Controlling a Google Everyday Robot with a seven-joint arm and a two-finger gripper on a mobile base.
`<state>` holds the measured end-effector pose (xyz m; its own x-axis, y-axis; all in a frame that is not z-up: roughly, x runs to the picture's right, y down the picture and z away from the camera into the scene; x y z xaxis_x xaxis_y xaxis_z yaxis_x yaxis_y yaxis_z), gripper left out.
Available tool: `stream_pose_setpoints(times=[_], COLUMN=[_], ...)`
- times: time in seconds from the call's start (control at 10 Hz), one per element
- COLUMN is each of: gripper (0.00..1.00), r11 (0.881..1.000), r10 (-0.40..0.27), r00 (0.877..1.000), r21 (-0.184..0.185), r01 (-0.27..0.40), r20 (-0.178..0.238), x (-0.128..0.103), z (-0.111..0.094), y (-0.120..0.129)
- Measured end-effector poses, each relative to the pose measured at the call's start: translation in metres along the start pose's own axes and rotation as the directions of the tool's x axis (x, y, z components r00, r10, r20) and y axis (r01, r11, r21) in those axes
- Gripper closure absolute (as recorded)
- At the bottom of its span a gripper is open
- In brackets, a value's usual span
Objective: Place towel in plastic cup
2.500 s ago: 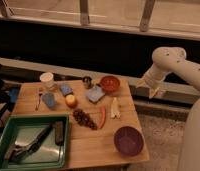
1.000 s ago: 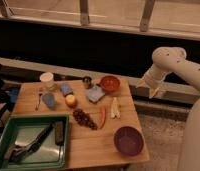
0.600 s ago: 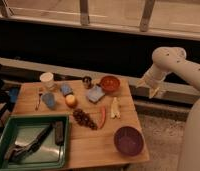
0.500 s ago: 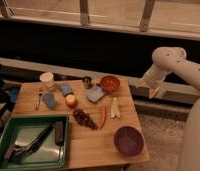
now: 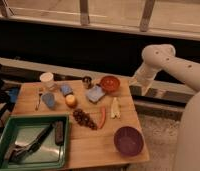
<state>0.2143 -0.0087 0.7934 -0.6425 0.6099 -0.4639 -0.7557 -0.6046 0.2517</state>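
Gripper (image 5: 137,90) hangs beside the table (image 5: 93,146) (well apart from towel (image 5: 95,93)).

One arm (image 5: 185,67), white, enters fr. 3 o'clock side of view. Upper link runs toward 10 o'clock to bent joint (image 5: 158,54); forearm (image 5: 145,74) then drops toward 7 o'clock. At its end the gripper (image 5: 137,89) hangs pointing down, approx. 3 o'clock of view ctr. Pale base (image 5: 193,135) at 4 o'clock.

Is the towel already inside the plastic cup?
No, the towel lies beside the red bowl; the pincer hangs beside the table.
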Motion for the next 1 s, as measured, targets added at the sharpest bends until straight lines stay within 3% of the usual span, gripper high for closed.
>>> stream_pose_setpoints(times=[0.4, 0.5, 0.6, 0.7, 1.0], gripper=[0.38, 0.38, 0.38, 0.38, 0.38], r11=[0.993, 0.984, 0.977, 0.972, 0.974], r10=[-0.103, -0.144, -0.179, -0.197, -0.192], r00=[0.993, 0.984, 0.974, 0.968, 0.968], r21=[-0.067, -0.119, -0.142, -0.158, -0.155], r01=[0.099, 0.131, 0.159, 0.173, 0.168], r20=[-0.053, -0.104, -0.142, -0.158, -0.159], x=[0.045, 0.067, 0.082, 0.090, 0.088], z=[0.008, 0.008, 0.006, 0.006, 0.006], y=[0.084, 0.114, 0.127, 0.135, 0.132])
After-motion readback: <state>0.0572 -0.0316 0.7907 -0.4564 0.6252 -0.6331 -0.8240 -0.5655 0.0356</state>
